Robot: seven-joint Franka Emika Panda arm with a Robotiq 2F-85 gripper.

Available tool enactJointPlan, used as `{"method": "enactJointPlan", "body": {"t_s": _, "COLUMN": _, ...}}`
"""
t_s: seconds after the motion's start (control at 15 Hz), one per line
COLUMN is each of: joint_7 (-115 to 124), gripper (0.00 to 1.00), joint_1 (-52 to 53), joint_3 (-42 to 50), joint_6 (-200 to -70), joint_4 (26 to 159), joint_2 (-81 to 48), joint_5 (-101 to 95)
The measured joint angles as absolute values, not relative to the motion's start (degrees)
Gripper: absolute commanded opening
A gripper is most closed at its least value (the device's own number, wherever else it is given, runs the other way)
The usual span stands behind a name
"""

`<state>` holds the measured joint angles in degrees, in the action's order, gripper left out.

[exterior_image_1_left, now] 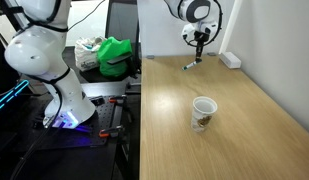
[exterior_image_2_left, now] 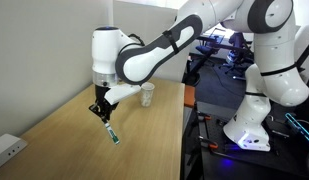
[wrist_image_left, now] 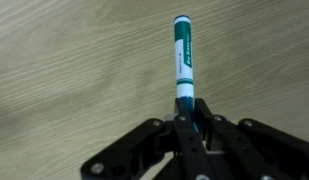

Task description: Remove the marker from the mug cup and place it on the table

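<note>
My gripper [wrist_image_left: 190, 120] is shut on the upper end of the marker [wrist_image_left: 183, 58], a white stick with a green label and cap. In the first exterior view the gripper [exterior_image_1_left: 198, 42] [exterior_image_2_left: 99, 112] hangs over the far end of the light wood table [exterior_image_1_left: 249, 115] [exterior_image_2_left: 69, 140]. The marker [exterior_image_1_left: 192, 63] [exterior_image_2_left: 111, 133] slants down from it, its free end well above the tabletop. The white mug cup [exterior_image_1_left: 202, 113] [exterior_image_2_left: 147, 94] with a brownish print stands upright on the table, well away from the gripper, and looks empty.
A white box [exterior_image_1_left: 230, 60] [exterior_image_2_left: 6, 150] lies on the table near the wall. A dark bench with a green bag [exterior_image_1_left: 116, 55] stands beside the table. My own white robot arm [exterior_image_1_left: 39, 50] [exterior_image_2_left: 269, 60] stands off the table's side.
</note>
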<state>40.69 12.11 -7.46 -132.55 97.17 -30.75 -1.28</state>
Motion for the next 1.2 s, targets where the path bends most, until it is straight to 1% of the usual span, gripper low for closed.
{"method": "enactJointPlan", "body": {"t_s": 0.07, "joint_7": 40.69, "gripper": 0.05, "joint_1": 12.29, "joint_3": -7.37, "joint_6": -131.91, "joint_4": 96.96, "joint_2": -30.84, "joint_5": -1.28}}
{"method": "enactJointPlan", "body": {"t_s": 0.13, "joint_7": 40.69, "gripper": 0.38, "joint_1": 12.49, "joint_3": -7.26, "joint_6": -131.39, "joint_4": 96.88, "joint_2": -30.86, "joint_5": -1.28}}
{"method": "enactJointPlan", "body": {"t_s": 0.2, "joint_7": 40.69, "gripper": 0.39, "joint_1": 12.65, "joint_3": -7.17, "joint_6": -131.00, "joint_4": 96.81, "joint_2": -30.88, "joint_5": -1.28}}
{"method": "enactJointPlan", "body": {"t_s": 0.27, "joint_7": 40.69, "gripper": 0.45, "joint_1": 12.76, "joint_3": -7.10, "joint_6": -130.71, "joint_4": 96.75, "joint_2": -30.93, "joint_5": -1.27}}
{"method": "enactJointPlan", "body": {"t_s": 0.53, "joint_7": 40.69, "gripper": 0.73, "joint_1": 13.09, "joint_3": -6.60, "joint_6": -130.13, "joint_4": 96.66, "joint_2": -31.14, "joint_5": -1.22}}
{"method": "enactJointPlan", "body": {"t_s": 0.73, "joint_7": 40.69, "gripper": 0.97, "joint_1": 13.35, "joint_3": -6.23, "joint_6": -130.11, "joint_4": 96.66, "joint_2": -31.25, "joint_5": -1.21}}
{"method": "enactJointPlan", "body": {"t_s": 0.8, "joint_7": 40.69, "gripper": 1.00, "joint_1": 13.41, "joint_3": -6.18, "joint_6": -130.11, "joint_4": 96.66, "joint_2": -31.27, "joint_5": -1.21}}
{"method": "enactJointPlan", "body": {"t_s": 0.87, "joint_7": 40.70, "gripper": 0.87, "joint_1": 13.47, "joint_3": -6.13, "joint_6": -130.11, "joint_4": 96.66, "joint_2": -31.28, "joint_5": -1.21}}
{"method": "enactJointPlan", "body": {"t_s": 1.0, "joint_7": 40.70, "gripper": 1.00, "joint_1": 13.69, "joint_3": -5.95, "joint_6": -130.11, "joint_4": 96.66, "joint_2": -31.30, "joint_5": -1.21}}
{"method": "enactJointPlan", "body": {"t_s": 1.2, "joint_7": 40.70, "gripper": 1.00, "joint_1": 13.85, "joint_3": -5.86, "joint_6": -130.11, "joint_4": 96.66, "joint_2": -31.31, "joint_5": -1.21}}
